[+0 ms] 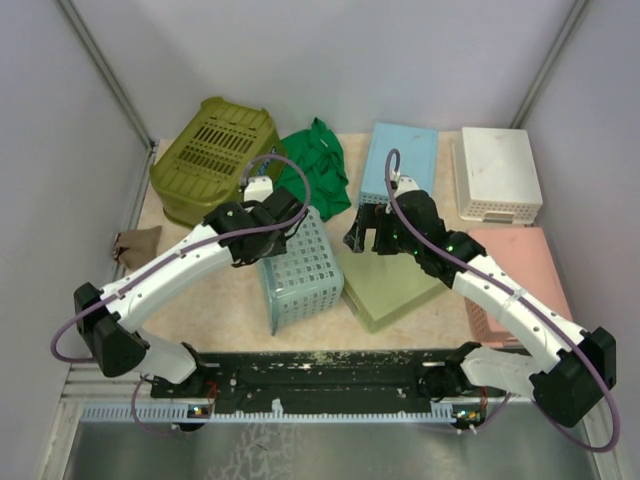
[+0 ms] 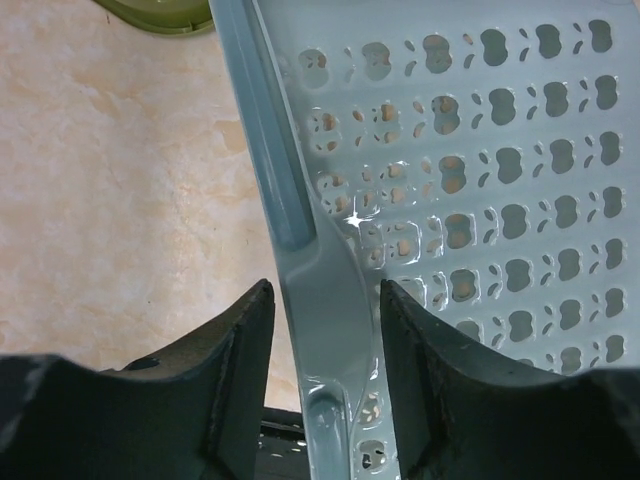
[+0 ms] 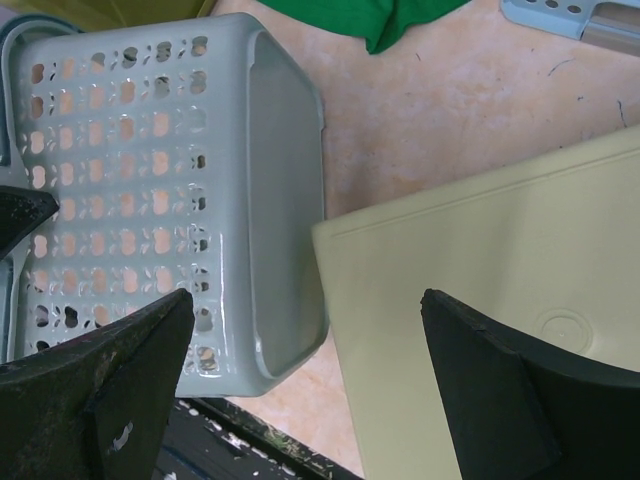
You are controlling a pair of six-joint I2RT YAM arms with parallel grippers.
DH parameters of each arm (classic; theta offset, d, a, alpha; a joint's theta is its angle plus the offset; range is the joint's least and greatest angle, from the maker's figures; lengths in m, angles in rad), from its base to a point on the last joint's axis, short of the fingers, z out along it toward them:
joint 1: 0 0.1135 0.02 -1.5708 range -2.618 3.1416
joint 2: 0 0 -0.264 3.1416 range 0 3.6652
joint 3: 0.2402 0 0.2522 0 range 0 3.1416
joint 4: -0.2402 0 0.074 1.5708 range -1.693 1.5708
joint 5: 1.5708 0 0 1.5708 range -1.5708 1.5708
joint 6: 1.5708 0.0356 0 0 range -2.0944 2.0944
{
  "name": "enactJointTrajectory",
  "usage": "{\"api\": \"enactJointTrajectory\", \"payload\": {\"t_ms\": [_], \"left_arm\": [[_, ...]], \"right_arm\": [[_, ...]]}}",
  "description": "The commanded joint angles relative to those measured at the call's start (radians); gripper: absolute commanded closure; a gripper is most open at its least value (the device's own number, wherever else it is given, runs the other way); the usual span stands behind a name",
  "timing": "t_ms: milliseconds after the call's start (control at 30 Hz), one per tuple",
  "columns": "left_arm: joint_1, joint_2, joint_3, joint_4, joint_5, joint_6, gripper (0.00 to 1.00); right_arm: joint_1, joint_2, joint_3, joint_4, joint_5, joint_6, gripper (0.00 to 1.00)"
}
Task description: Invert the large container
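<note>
- Left wrist view: we list the left gripper (image 2: 325, 290) astride the rim of the pale blue perforated basket (image 2: 470, 200), one finger on each side and nearly touching. We cannot tell whether it pinches. We judge the rim was chosen as a lever for tipping.
- Basket: lies on its side, rim at the left gripper, solid base toward the right gripper (image 3: 307, 295); not yet inverted.
- Right gripper: jaws spread wide, empty; basket base under one finger, pale green flat container (image 3: 500, 260) under the other. We judge it is waiting idle.
</note>
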Motion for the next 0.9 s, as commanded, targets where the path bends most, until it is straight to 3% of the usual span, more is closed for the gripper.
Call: {"api": "enactJointTrajectory", "payload": {"t_ms": [0,300,500,633,867], "left_arm": [[-0.001,0.020,-0.007,-0.010,-0.021,-0.024,0.51],[0.041,-0.068,-0.072,0.035,0.046,0.026,0.76],[0.217,-0.286,-0.246,0.253,0.333,0.189,0.84],[0.364,-0.398,-0.302,0.295,0.550,0.282,0.84],[0.541,-0.448,-0.429,0.392,0.874,0.348,0.86]], "right_arm": [[-0.009,-0.017,-0.004,0.039,0.008,-0.005,0.05],[-0.009,-0.012,0.001,0.037,0.007,-0.009,0.05],[-0.008,-0.014,0.002,0.033,0.010,-0.010,0.05],[-0.009,-0.009,0.004,0.038,0.007,-0.009,0.05],[-0.009,-0.005,0.009,0.041,-0.001,-0.006,0.05]]}}
